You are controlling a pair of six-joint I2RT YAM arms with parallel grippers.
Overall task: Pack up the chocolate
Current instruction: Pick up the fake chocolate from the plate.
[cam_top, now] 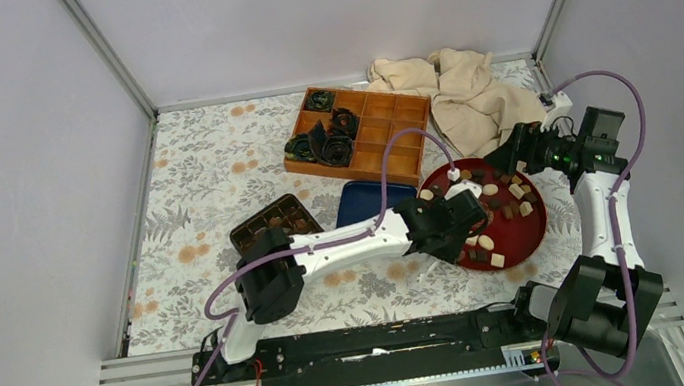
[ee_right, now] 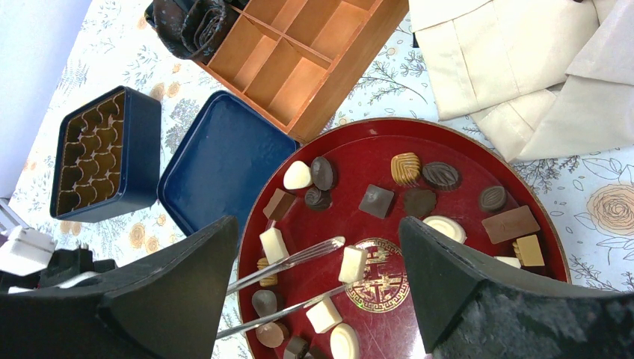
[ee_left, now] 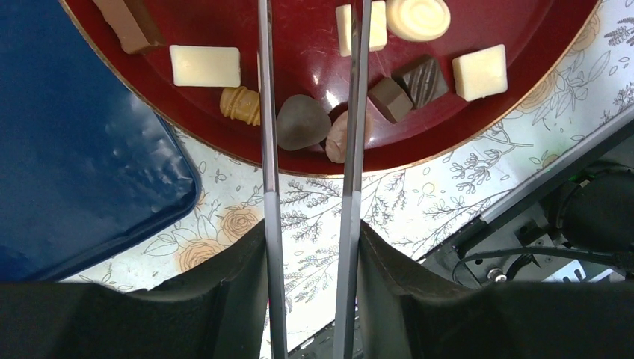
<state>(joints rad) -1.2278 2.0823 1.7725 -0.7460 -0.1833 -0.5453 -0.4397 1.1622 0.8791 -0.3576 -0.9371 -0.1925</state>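
Many chocolates (ee_right: 376,200), dark, mid-brown and cream: all those seen lie loose on the red plate (ee_right: 359,153), at the right of the worktop (cam_top: 212,161).

Left hand (ee_left: 310,30): over the plate's near-left part. Its long thin fingers (ee_left: 266,149) stand apart and parallel, with nothing clamped.
- Left wrist view: a dark rounded piece (ee_left: 301,123) lies in the gap. A pinkish-brown piece (ee_left: 336,138) sits against it, partly under one finger. A ridged caramel piece (ee_left: 239,105) is just outside the other.
- Right wrist view: a cream square (ee_right: 353,263) sits between the tips.
- Which piece is meant cannot be told; the fingers hang several centimetres above the worktop.

Step, as judged: picking a single piece. Centre one chocolate alone in the gap, lower until the tips flank its sides, then close gently. Crowded neighbours may be nudged or pinched along, and a smooth rounded piece may slip out.

Right hand (ee_right: 320,222): above the plate's far side, jaws wide, holding nothing.

Likely destination: blue tin (ee_right: 146,149) with brown pocketed tray (ee_right: 93,157), its pockets apparently unfilled.

In the way: blue lid (ee_right: 217,164), flat between tin and plate, hard against the plate's rim. A carried piece must pass over it.

Also present:
- wooden divided box (ee_right: 299,67) behind the lid, with black paper cups (ee_right: 191,26) at one end;
- cream cloth (ee_right: 523,67), just beside the plate.
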